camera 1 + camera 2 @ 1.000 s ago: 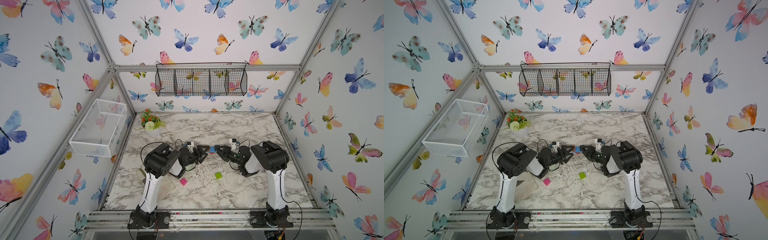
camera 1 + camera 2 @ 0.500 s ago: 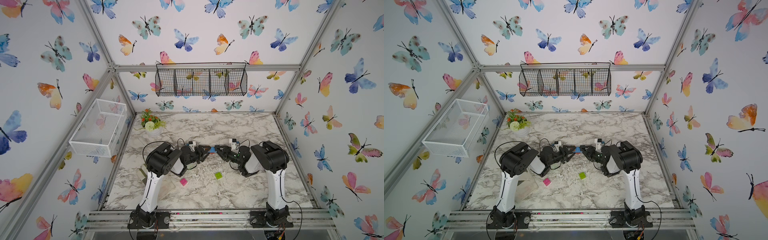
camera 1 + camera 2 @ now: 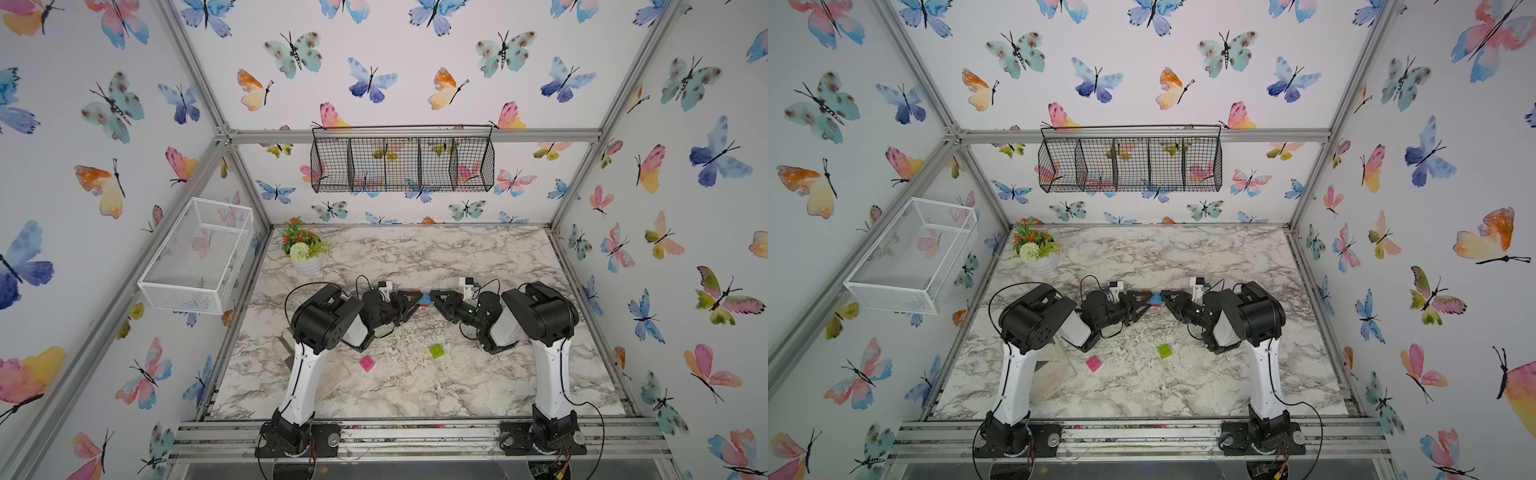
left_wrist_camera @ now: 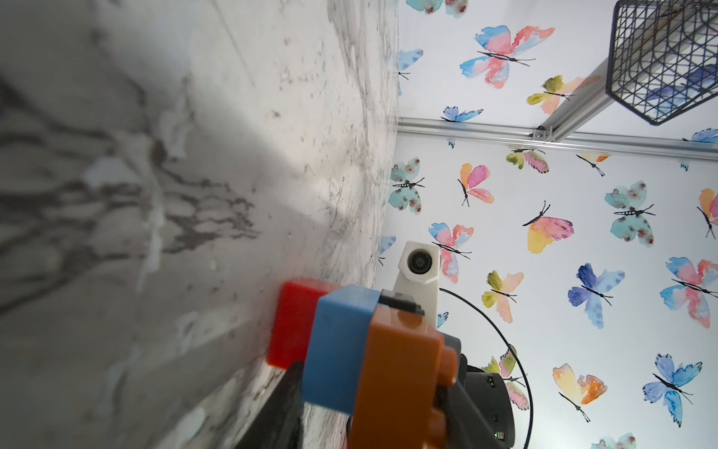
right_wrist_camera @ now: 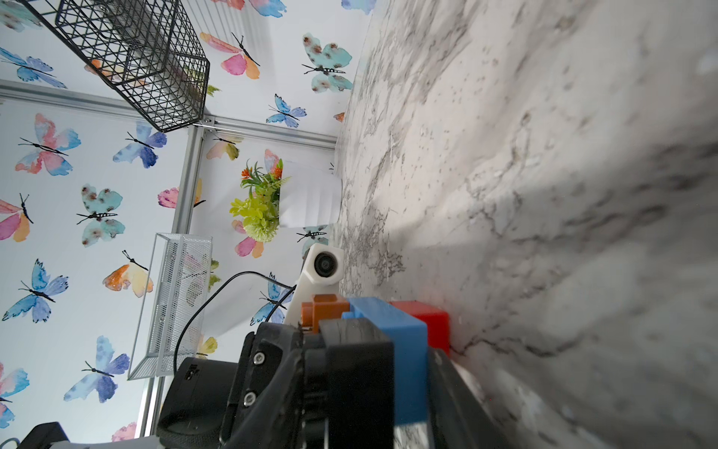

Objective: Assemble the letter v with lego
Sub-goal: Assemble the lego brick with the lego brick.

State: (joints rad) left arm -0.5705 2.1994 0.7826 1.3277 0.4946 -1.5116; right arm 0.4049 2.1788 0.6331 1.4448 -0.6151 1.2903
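Now the brick stack lies lengthwise between both arms, right gripper clamped on it, left gripper clamped on it too

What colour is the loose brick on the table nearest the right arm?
The brick is lime green, best in a top view.

Both top views are bright and evenly lit, with only faint soft shadows on my marble surface. Wide-angle stretch splays the walls at the frame edges. My wrist views blur the nearest surface, crossed by a broad grey shadow, and soften the lego.
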